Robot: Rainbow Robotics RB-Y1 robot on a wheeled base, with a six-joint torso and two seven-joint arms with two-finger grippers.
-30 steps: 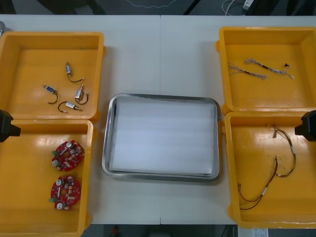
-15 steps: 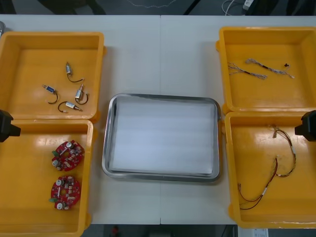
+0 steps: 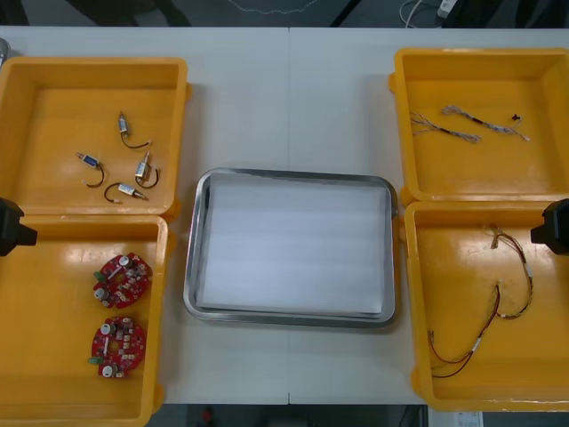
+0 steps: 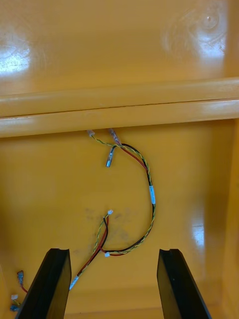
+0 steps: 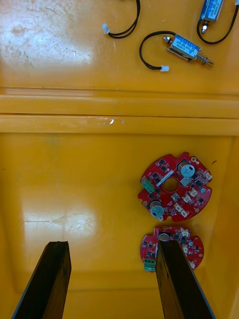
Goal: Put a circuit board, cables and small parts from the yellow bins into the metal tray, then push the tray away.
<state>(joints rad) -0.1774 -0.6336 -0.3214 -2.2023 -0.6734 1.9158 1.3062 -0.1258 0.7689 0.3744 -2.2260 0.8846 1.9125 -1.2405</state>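
The metal tray (image 3: 192,267), white inside, lies at the table's middle with nothing in it. Two round red circuit boards (image 3: 122,278) (image 3: 116,346) lie in the near left yellow bin (image 3: 44,338). My left gripper (image 5: 113,245) hangs open above that bin's floor, and one board (image 5: 175,187) lies just beyond its fingertip. Small metal parts (image 3: 133,169) sit in the far left bin (image 3: 53,80). My right gripper (image 4: 113,251) is open over the near right bin (image 3: 458,267), where a red and yellow cable (image 4: 144,194) curls beyond its fingers.
Twisted blue and white cables (image 3: 462,124) lie in the far right bin (image 3: 480,178). Bare table shows beyond the tray and in front of it. The bin walls stand close to the tray's left and right rims.
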